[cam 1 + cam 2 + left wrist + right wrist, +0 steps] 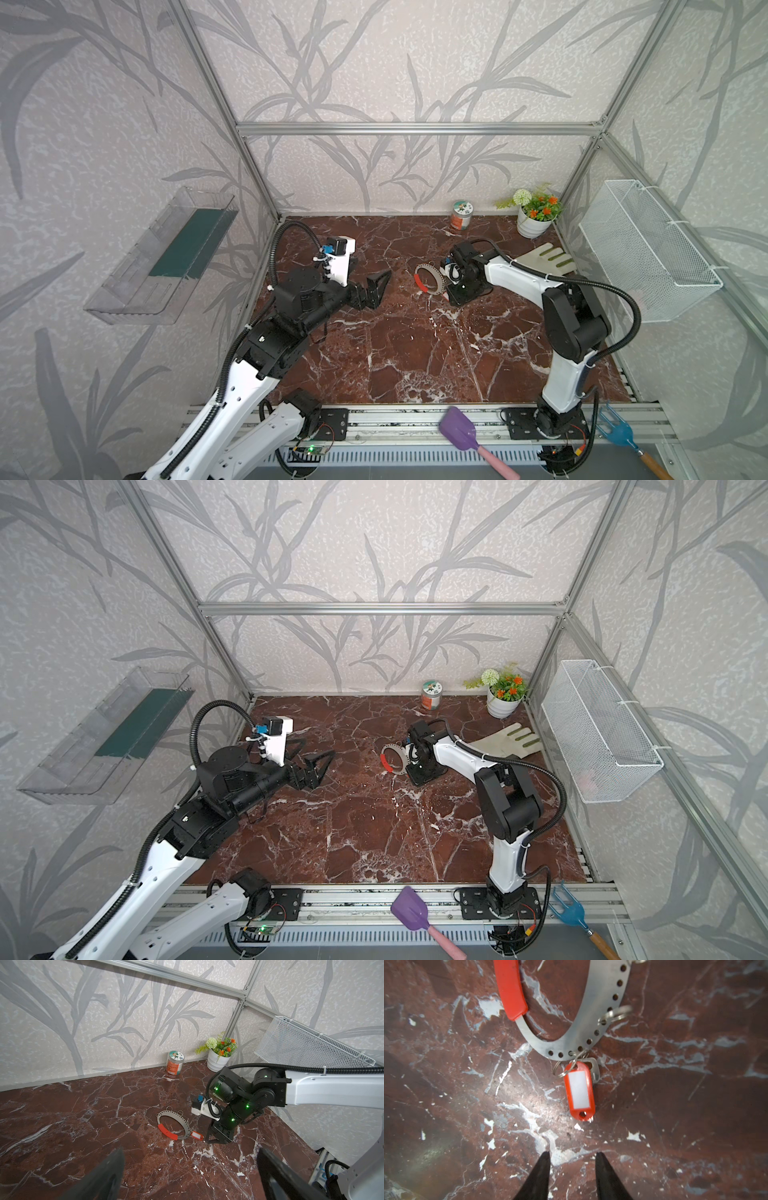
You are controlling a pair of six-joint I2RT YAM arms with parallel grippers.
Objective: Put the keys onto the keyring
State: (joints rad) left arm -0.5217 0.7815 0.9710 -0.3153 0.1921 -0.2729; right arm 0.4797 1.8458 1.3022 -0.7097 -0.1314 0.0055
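Red-brown marble desk (415,357) inside leaf-papered walls (415,62); jar (460,216), flower pot (530,226), glove (548,258) far right. Left claw (381,289) wide; right claw (573,1154) narrowly parted, empty, near key tag (579,1091) touching keyring (600,1001).

White links (505,277), black joints (577,328), corrugated cables (301,1066)

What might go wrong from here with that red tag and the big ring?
The open right gripper sits close to the key tag; a nudge might drag it and the keyring. The tag's tiny ring seems hooked through one hole, but I cannot tell how securely; it might slip.
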